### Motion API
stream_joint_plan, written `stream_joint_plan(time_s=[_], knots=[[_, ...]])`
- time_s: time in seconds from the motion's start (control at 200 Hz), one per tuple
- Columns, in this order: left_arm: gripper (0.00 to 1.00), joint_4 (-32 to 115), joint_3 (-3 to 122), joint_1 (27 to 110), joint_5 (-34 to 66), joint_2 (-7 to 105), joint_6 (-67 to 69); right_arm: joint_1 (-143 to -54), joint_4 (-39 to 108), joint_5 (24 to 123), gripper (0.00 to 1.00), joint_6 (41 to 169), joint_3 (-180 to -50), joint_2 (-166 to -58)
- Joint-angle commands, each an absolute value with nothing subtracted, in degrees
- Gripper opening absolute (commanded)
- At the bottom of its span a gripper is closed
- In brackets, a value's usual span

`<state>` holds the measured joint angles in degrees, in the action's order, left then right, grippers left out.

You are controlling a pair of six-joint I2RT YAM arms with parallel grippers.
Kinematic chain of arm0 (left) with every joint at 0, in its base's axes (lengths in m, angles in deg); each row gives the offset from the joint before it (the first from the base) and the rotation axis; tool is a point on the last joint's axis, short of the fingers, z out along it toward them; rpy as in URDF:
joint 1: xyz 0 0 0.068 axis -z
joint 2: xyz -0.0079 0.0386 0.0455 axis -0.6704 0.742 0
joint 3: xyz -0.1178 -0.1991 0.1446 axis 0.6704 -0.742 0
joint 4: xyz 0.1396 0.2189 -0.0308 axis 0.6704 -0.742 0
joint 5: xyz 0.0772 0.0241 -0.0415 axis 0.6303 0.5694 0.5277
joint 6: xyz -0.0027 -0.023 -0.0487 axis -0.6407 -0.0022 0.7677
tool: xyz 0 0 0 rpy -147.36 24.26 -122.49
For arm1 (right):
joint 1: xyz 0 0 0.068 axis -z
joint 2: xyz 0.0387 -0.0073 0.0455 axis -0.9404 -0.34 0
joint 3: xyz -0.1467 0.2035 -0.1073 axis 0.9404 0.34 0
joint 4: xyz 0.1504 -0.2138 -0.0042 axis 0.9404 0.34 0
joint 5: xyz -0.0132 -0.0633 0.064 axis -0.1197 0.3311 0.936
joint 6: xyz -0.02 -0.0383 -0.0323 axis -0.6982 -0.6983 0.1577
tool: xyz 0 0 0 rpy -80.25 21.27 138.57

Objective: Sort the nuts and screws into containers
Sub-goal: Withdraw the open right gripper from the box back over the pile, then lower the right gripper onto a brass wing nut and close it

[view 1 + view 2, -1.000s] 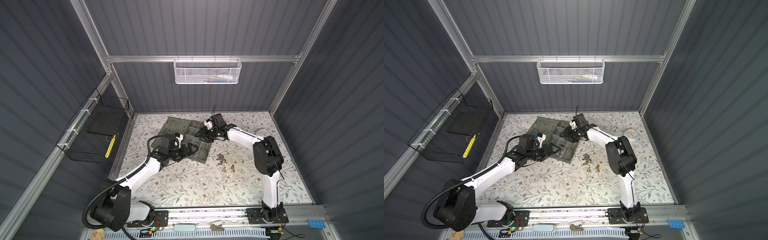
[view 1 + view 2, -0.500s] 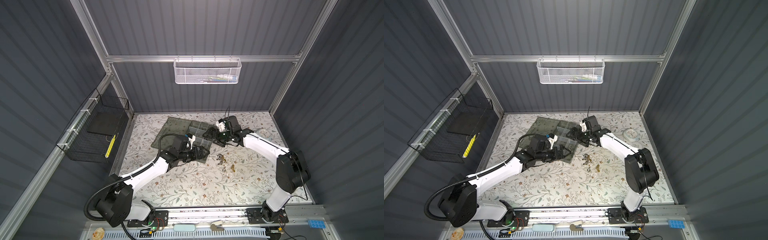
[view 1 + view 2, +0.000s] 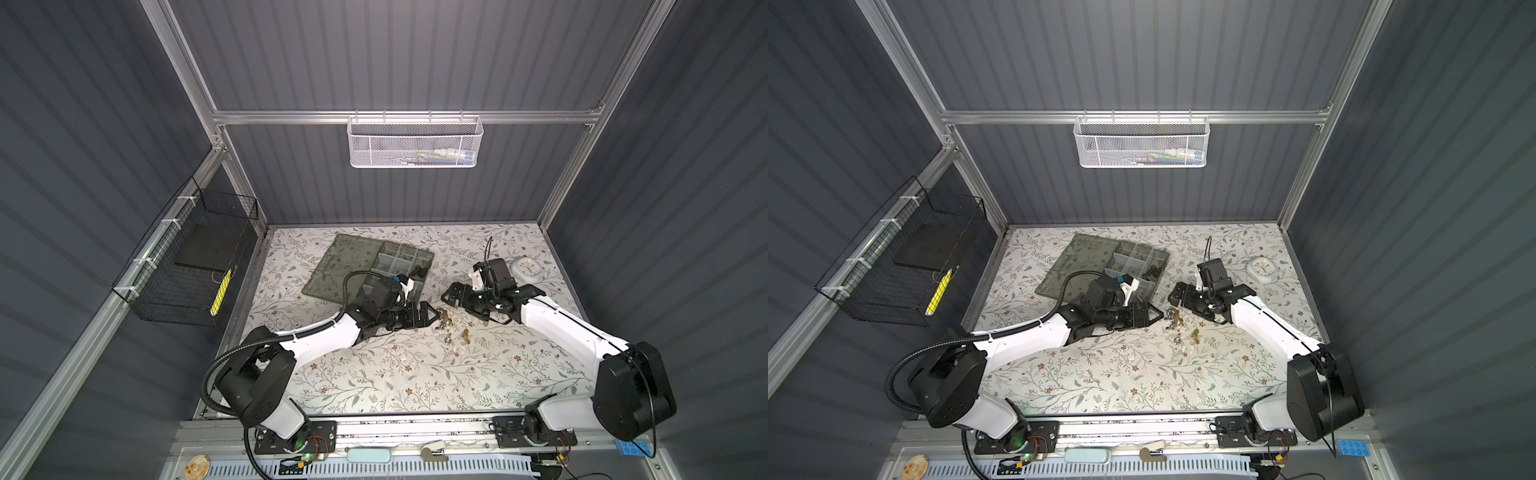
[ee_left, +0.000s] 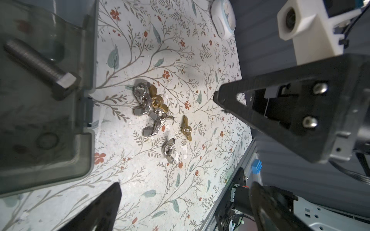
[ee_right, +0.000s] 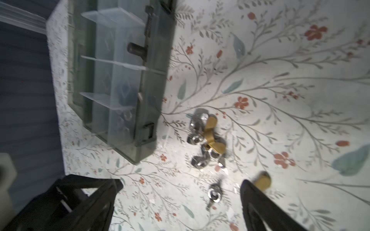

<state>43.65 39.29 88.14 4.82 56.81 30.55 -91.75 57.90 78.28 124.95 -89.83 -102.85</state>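
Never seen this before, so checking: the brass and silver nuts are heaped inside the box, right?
No. The brass and silver nuts are heaped on the table beside the box, not inside it, as the left wrist view shows.

Top views: I get an evenly lit, fairly bright table [image 3: 374, 374] with light from overhead. The dark walls [image 3: 415, 62] stay dim. There's a soft shadow under the left arm [image 3: 316, 340] and wide-angle stretch toward the corners.

Left wrist view: the nuts [image 4: 152, 106] are sharp, with glints on the silver ones. The box [image 4: 46, 120] up close is soft and the screw [image 4: 40, 66] inside it is smeared. The left pincer [image 4: 186, 186] is black and out of focus.

Right wrist view: blurred throughout, with box [image 5: 120, 80] and nuts [image 5: 208, 136] smeared. There's a bright pool of light mid-table, dimmer toward the edges. The right pincer [image 5: 181, 184] is dark and soft.
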Motion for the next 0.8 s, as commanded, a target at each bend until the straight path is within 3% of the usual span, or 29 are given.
stream_joint_plan(time_s=[0.0, 0.145, 0.35, 0.545, 0.795], knots=[[1.00, 48.1, 41.3, 89.2, 5.1, 59.4, 32.1, -91.6, 61.9, 74.5, 0.89, 122.8, -86.3, -101.2], [1.00, 50.0, 42.2, 91.4, 5.3, 62.1, 32.7, -91.2, 61.4, 74.5, 0.84, 123.2, -81.7, -100.3], [1.00, 52.5, 42.1, 92.9, 4.4, 64.8, 34.3, -91.2, 58.0, 75.5, 0.68, 124.6, -77.1, -101.8], [1.00, 51.6, 41.3, 93.0, 4.9, 64.0, 33.5, -91.1, 55.8, 75.3, 0.56, 124.3, -77.1, -105.1], [1.00, 51.3, 42.0, 92.9, 4.8, 65.1, 33.0, -90.8, 54.6, 75.0, 0.47, 123.5, -78.8, -109.1]])
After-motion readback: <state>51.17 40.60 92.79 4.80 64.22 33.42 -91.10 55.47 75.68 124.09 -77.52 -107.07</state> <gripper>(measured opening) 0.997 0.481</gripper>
